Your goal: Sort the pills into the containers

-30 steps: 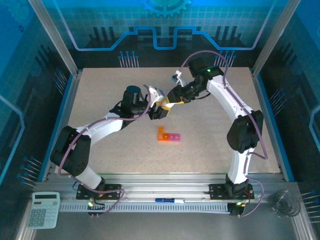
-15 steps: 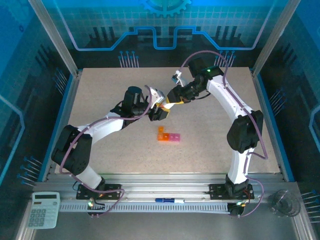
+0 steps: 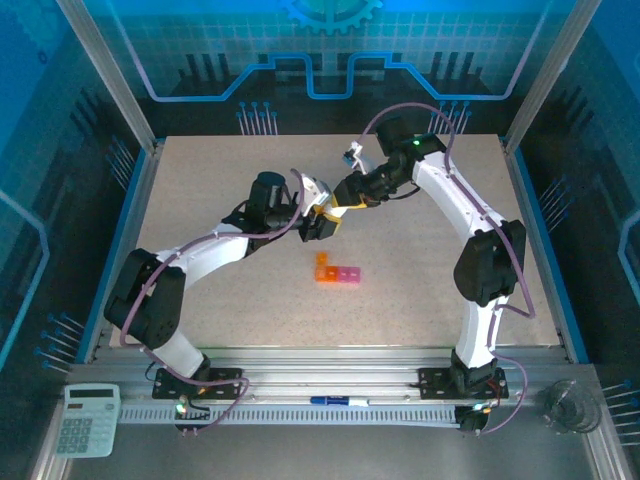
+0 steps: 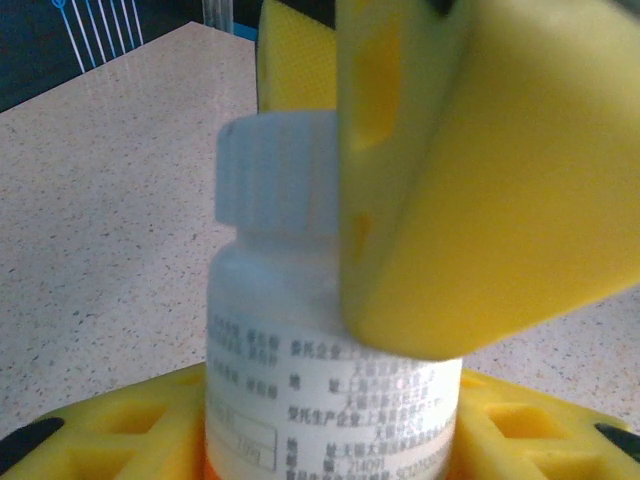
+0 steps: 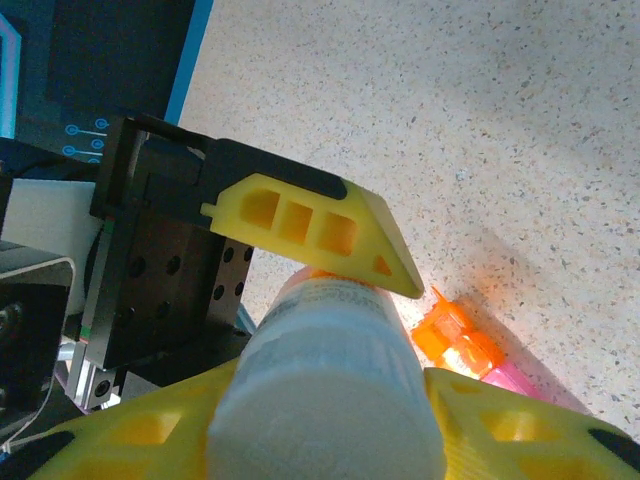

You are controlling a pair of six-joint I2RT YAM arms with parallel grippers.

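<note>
Sharing one white bottle (image 4: 300, 330) above the table (image 3: 200, 170), the right gripper (image 3: 343, 207) pinched its cap and the left gripper (image 3: 319, 226) clamped its body; the containers (image 3: 337, 271) lay apart, nearer the arms.

Above the middle of the speckled beige table (image 3: 440, 300), the small white cylindrical plastic bottle (image 4: 300, 330) sits between 2 grippers, its body at the left gripper (image 3: 320, 226) and its cap at the right gripper (image 3: 345, 203). The strip of orange and pink translucent plastic containers (image 3: 337, 270) lies on the table just in front.

Left arm (image 3: 200, 255) and right arm (image 3: 456, 200) bent inward; jaws meeting, each clamped
</note>
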